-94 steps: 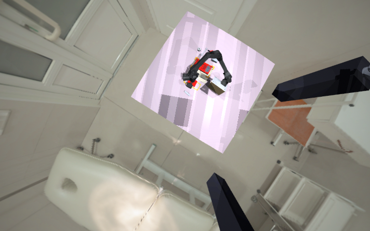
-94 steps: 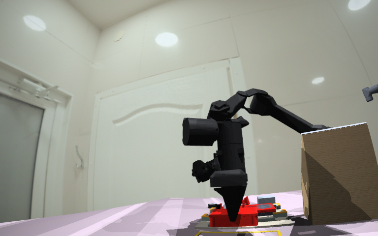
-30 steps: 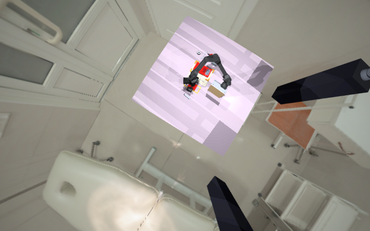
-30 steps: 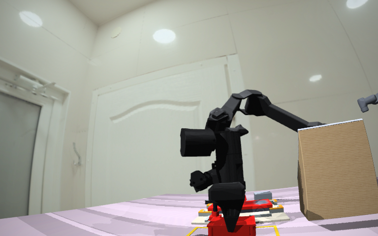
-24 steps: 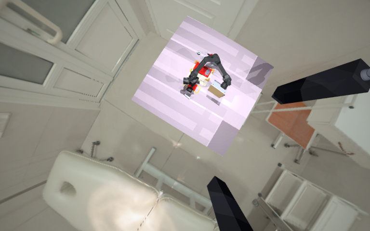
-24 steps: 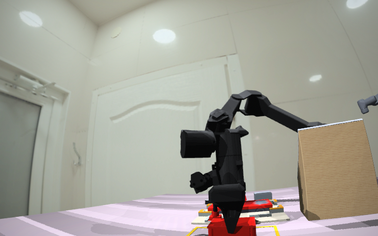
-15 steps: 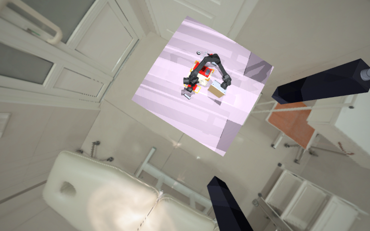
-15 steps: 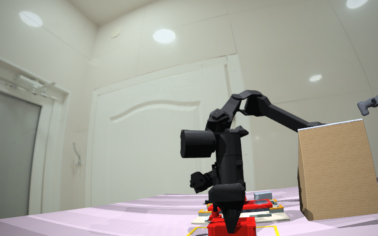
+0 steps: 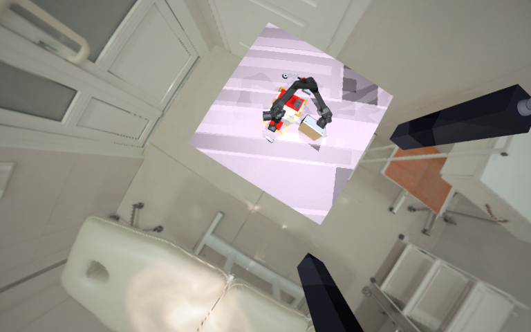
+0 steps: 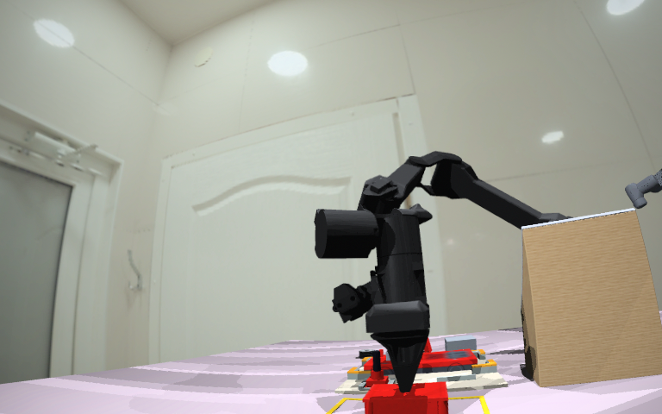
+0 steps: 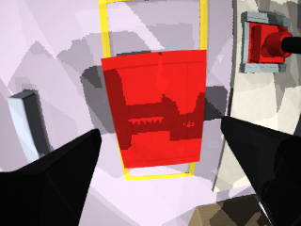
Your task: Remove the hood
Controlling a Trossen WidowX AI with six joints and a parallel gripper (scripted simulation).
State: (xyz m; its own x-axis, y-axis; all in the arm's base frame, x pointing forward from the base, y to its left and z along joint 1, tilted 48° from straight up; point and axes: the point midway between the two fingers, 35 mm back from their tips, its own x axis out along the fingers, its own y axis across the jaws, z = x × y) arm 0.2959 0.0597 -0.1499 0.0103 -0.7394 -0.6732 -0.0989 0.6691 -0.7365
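The red hood (image 9: 278, 124) (image 10: 432, 401) (image 11: 160, 101) lies flat at the yellow outlined area (image 9: 286, 129) (image 10: 484, 404) (image 11: 203, 28). In the wrist view the outline shows beyond its far and near ends, while the hood covers parts of both side lines; whether its underside crosses them is hidden. My gripper (image 10: 406, 390) (image 11: 161, 128) is open, pointing down around the hood. In the wrist view a gap shows between each fingertip and the hood's sides. The toy car (image 9: 291, 101) (image 10: 459, 360) (image 11: 245, 104) stands beside the area, partly behind the arm in the top and exterior views.
A wooden box (image 9: 311, 128) (image 10: 588, 297) stands near the arm's base, to the right of the car. A grey block (image 9: 269, 138) (image 11: 25, 124) lies left of the hood in the wrist view. A red mount (image 11: 263, 44) with a black lever rises from the car. A small wheel (image 9: 285, 75) lies beyond the car.
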